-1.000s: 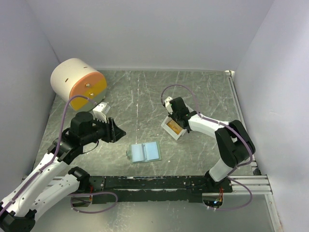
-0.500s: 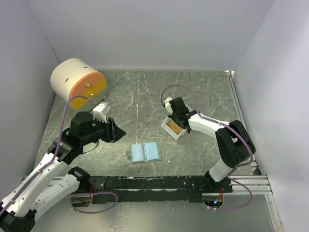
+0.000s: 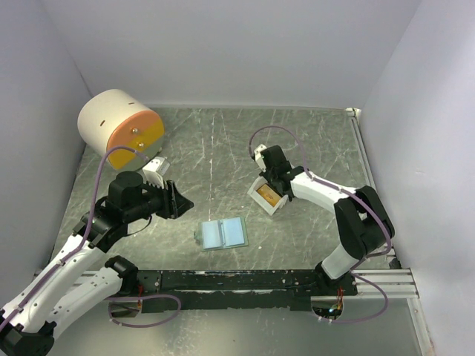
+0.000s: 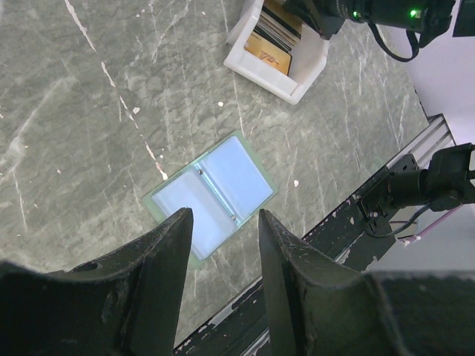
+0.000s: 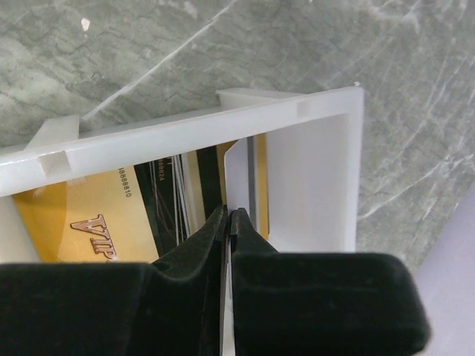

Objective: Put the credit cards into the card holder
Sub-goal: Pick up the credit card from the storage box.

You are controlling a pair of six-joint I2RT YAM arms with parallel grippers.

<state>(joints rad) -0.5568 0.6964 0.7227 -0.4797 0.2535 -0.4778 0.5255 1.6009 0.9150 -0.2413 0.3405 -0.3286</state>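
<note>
Right hand (image 5: 228,216): you see its fingers closed from a small gap, now meeting over the credit cards (image 5: 89,215) in the white tray (image 5: 312,170).
Right arm (image 3: 319,191): edges slightly upward.

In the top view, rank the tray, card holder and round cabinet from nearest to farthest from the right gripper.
1. The tray, right of centre: the right gripper has its fingertips inside it.
2. The card holder, lying open, left of the tray and nearer the arms' bases.
3. The round cabinet, in the far-left corner.
</note>
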